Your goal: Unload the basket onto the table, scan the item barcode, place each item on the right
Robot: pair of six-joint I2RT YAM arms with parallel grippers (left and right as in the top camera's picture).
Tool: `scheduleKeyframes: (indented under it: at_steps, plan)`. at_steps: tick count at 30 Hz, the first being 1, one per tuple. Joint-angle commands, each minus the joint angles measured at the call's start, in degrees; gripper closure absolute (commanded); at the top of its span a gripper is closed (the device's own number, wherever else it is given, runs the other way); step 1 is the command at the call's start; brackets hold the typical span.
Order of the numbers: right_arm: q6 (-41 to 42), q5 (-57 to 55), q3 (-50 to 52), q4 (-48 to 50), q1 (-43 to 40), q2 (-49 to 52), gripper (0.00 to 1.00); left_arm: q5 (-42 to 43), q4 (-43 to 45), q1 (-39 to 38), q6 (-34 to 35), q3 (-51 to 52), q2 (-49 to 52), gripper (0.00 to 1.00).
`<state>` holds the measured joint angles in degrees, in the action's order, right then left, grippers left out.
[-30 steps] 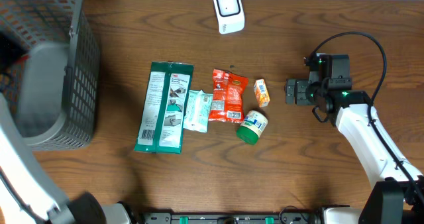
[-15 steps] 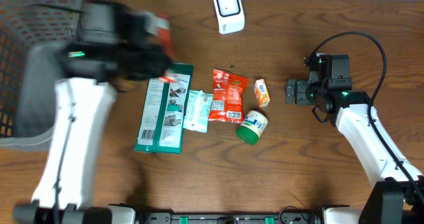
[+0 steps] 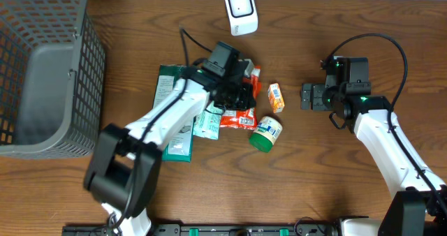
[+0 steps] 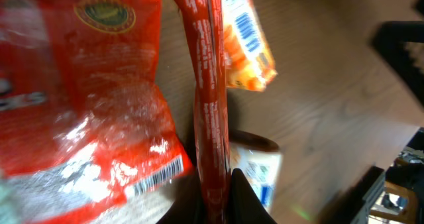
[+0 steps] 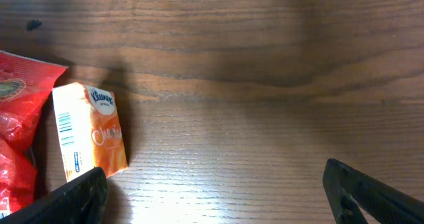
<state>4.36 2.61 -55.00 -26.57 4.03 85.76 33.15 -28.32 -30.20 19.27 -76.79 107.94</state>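
Left end effector (image 4: 215, 201) is squeezed shut on a thin red packet (image 4: 209, 85), seen edge-on in its own camera, above a red snack bag (image 4: 79, 85). From above, it hangs over the pile (image 3: 171, 135) in the middle of the worktop (image 3: 335, 187), not far from the white scanner (image 3: 241, 11). Right end effector (image 5: 212, 184) is wide open, holding nothing, near an orange tissue pack (image 5: 89, 131).

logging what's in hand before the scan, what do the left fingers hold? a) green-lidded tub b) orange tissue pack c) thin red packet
c: in the left wrist view the thin red packet stands edge-on, pinched between the left fingers, while the tub and orange tissue pack lie on the table.
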Motion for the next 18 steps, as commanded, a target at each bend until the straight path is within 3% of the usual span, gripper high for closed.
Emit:
scheduleKeyframes:
  at_steps: [1, 18]
  plan:
    - [0.31, -0.17, -0.48, -0.07, -0.20, -0.33, 0.01, 0.94, 0.85, 0.13, 1.70, 0.11, 2.82, 0.93]
    - [0.28, -0.17, -0.48, -0.07, -0.20, -0.33, 0.01, -10.75, -1.57, 0.37, 4.85, 0.13, 4.22, 0.93]
